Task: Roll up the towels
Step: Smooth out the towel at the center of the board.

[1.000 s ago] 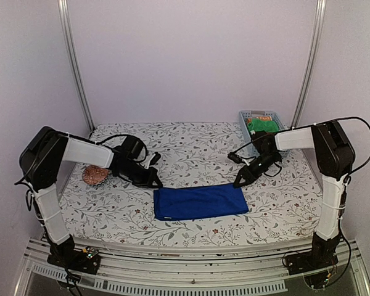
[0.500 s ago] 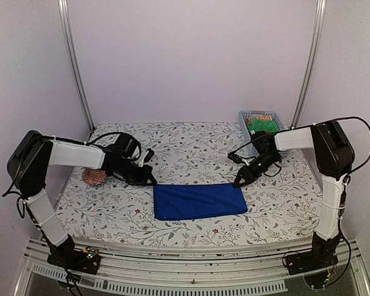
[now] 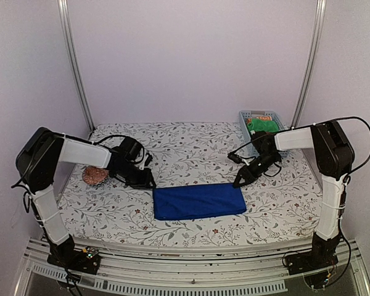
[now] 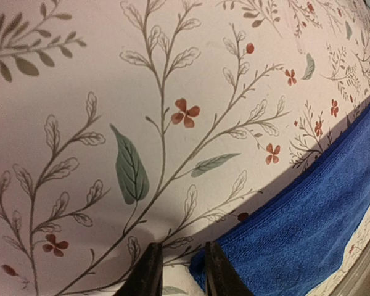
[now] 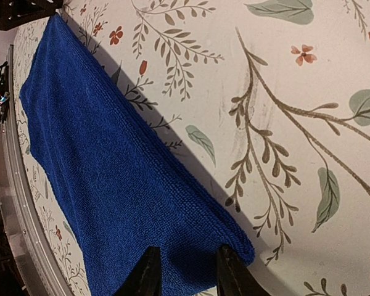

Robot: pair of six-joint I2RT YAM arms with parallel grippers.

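Royal blue terry towel, long and narrow, lies flat between my two claws! My left claw is down at its far left corner, fingers a little apart, the corner peeking between them. My right claw is spread astride the far right corner, towel flat beneath. All around is flowered tablecloth. Behind my left arm sits a dark brick-red cloth bundle. Far right, a pale blue plastic basket holds bright green cloth.

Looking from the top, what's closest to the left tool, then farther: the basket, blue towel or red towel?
1. blue towel, its corner right beside the left tool
2. red towel, at the left edge
3. basket, back right corner
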